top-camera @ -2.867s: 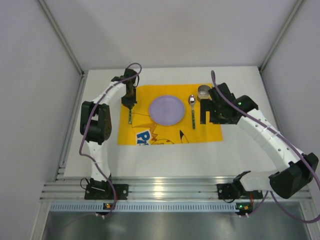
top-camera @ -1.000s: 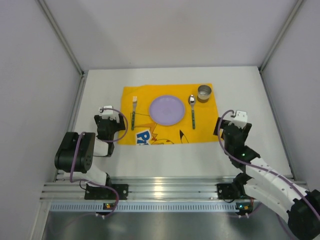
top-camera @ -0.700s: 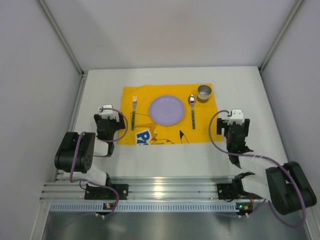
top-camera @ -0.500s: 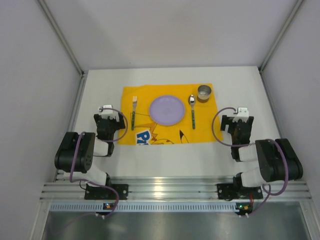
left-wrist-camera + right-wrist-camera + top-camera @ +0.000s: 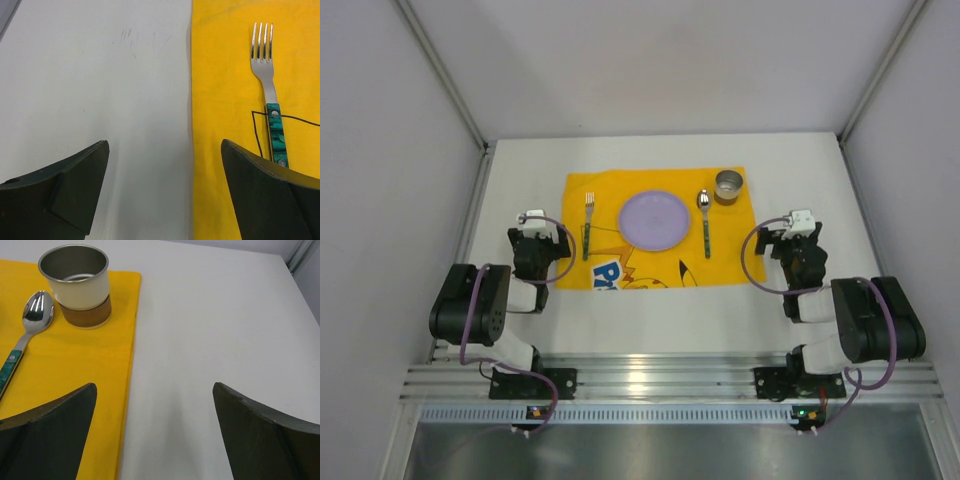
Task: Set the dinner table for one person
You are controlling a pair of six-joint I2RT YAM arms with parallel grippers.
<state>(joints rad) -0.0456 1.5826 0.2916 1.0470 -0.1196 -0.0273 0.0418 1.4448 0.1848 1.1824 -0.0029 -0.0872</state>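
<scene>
We see both hands spread wide, holding nothing. The left hand hovers over the white counter at the left edge of the yellow placemat, near the fork. The right hand hangs over the counter off the placemat's right edge, near the cup.

item: dinner table | look: large plain white rectangular top, matte, a few faint scuff marks | pose: flat and level | edge: ribbed aluminium rail along the near side | extent: far bigger than all it bears
</scene>
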